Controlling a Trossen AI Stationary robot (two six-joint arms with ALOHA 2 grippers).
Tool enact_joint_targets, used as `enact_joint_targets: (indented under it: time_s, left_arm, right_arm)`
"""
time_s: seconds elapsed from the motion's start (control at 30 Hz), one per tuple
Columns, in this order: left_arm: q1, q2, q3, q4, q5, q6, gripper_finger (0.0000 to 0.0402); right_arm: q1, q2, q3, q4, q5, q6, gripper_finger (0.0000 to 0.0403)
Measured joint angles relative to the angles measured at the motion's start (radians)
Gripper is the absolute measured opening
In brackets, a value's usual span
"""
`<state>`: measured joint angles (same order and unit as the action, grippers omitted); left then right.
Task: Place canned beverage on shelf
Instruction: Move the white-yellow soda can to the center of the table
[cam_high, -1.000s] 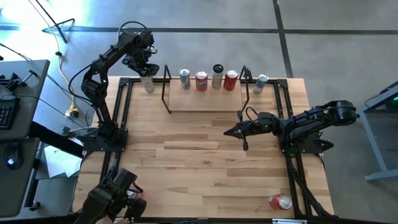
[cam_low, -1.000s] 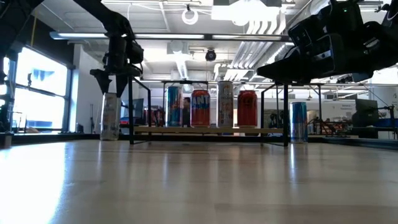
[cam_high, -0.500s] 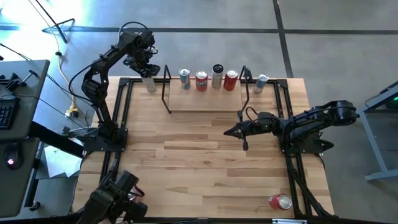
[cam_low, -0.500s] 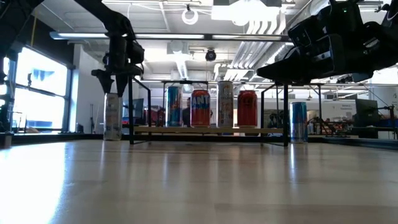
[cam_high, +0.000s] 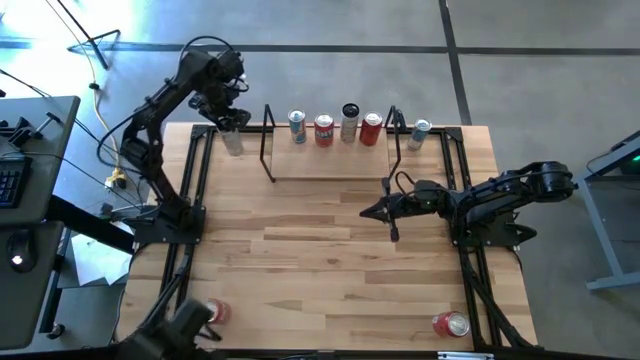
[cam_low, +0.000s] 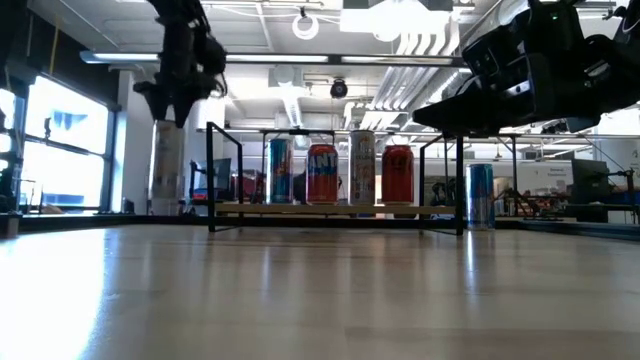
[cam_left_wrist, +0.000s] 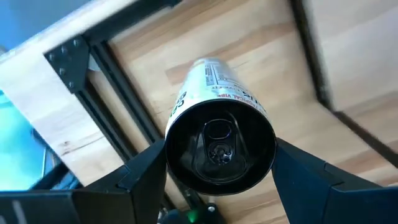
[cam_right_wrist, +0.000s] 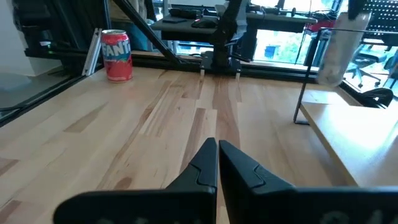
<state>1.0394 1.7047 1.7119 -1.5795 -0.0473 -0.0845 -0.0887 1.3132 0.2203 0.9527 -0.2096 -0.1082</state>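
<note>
A tall white can (cam_high: 233, 142) hangs in my left gripper (cam_high: 229, 121) near the table's far left corner, left of the shelf; it also shows in the low view (cam_low: 165, 170). The shelf (cam_high: 330, 162) is a light-wood plank with black rod frames, and several cans (cam_high: 323, 130) stand along its far edge. My right gripper (cam_high: 365, 212) is shut and empty, hovering in front of the shelf's right end; its closed fingers show in the right wrist view (cam_right_wrist: 217, 157). My left gripper pinches the white can just below its top rim (cam_left_wrist: 173, 152) between its two fingers (cam_left_wrist: 144, 171), one on each side. The fingers come from above, pointing down. The can hangs upright below them, its pull-tab top facing the wrist camera, a little clear of the table.
A blue-and-silver can (cam_high: 420, 133) stands on the table right of the shelf. A red can (cam_high: 450, 324) stands near the near right corner. Another red can (cam_high: 215, 312) stands near the near left corner, and also shows in the right wrist view (cam_right_wrist: 117, 55). A dark shape (cam_high: 170, 335) is at the near left edge.
My left gripper has gone up and toward the table's left edge with the white can, which has come off the table and stays upright. The dark shape at the near left edge has drawn back, and a red can now shows there.
</note>
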Motion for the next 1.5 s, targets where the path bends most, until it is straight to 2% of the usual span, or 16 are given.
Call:
enact_joint_targets:
  time_s: [0.3,0.63,0.87,1.1,1.23,1.5]
  left_arm:
    - [-0.194,-0.201,0.002,0.006,0.071,-0.161,0.0234]
    - [-0.459,-0.338,0.002,-0.006,0.042,-0.372,0.0234]
    - [-0.606,-0.362,0.002,0.011,0.072,-0.496,0.0233]
    - [-0.719,-0.358,0.002,0.013,0.005,-0.572,0.0233]
    - [-0.769,-0.365,0.002,0.007,-0.012,-0.600,0.0233]
    - [-0.902,-0.364,0.003,0.010,0.021,-0.691,0.0233]
  right_arm:
    - [0.000,0.000,0.000,0.000,0.035,0.004,0.0000]
    - [0.000,0.000,0.000,-0.007,0.035,0.017,0.0000]
    - [0.004,0.000,0.000,-0.022,0.033,0.040,0.0000]
    - [0.007,0.000,0.024,-0.028,0.032,0.035,0.0000]
    - [0.020,0.000,0.063,-0.094,0.031,0.037,0.0000]
    - [0.071,0.000,0.158,-0.244,0.034,-0.003,0.0000]
